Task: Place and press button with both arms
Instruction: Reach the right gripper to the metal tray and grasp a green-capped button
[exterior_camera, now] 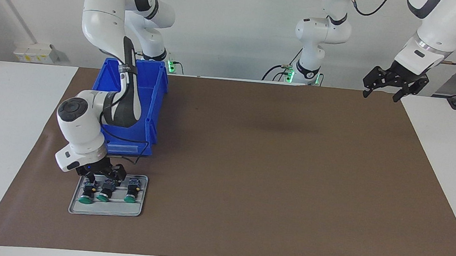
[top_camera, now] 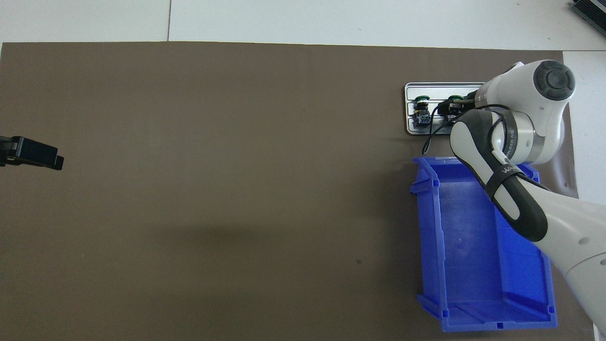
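Three buttons (exterior_camera: pixel 106 190) lie side by side in a tray (exterior_camera: pixel 107 210) on a mat (exterior_camera: pixel 274 169), with a bin (exterior_camera: pixel 153 105) just nearer the robots, toward the right arm's end.

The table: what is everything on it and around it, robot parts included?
Brown mat: one, covering most of the white table.
Blue bin: one, on the mat at the right arm's end, with nothing visible inside it.
Grey tray: one, on the mat, farther from the robots than the bin.
Buttons: three, green caps, black bodies, lying side by side on the tray.
Arms: two, white with grey joints.
Right hand: black, low over the buttons' ends nearest the robots, at the middle one.
Left hand: black, open, waiting raised over the left arm's end of the mat.
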`<state>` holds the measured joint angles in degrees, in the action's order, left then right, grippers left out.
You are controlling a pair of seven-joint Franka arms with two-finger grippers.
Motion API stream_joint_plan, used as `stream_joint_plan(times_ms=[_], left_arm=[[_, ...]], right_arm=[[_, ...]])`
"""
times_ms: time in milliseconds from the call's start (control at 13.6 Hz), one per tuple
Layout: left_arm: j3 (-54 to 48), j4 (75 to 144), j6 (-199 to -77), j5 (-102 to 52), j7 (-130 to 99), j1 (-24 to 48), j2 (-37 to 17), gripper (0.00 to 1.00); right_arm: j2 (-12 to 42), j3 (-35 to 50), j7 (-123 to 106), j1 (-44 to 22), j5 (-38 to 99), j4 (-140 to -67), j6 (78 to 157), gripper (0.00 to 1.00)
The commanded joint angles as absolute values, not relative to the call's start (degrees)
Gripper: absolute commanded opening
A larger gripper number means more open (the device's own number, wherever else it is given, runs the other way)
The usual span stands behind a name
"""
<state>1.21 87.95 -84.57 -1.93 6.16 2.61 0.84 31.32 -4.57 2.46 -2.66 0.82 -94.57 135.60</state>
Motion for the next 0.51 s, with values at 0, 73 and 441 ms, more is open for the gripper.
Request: stream_joint_plan(times_ms=[0,73,441], left_arm=[[0.70,89.30,-84.38,-1.05,5.54,2.11,2.11,1.00],[0.70,89.30,-84.38,-1.05,5.54,2.11,2.11,1.00],[0.70,89.30,-84.38,-1.05,5.54,2.11,2.11,1.00]], right_arm=[[31.46,-4.39,0.62,-2.46,2.29,-97.20,139.21,0.83],[31.38,-4.39,0.53,-2.46,2.29,-97.64,139.31,0.77],[31.29,-4.31,-1.14,-2.46,2.29,-98.09,139.13,0.31]])
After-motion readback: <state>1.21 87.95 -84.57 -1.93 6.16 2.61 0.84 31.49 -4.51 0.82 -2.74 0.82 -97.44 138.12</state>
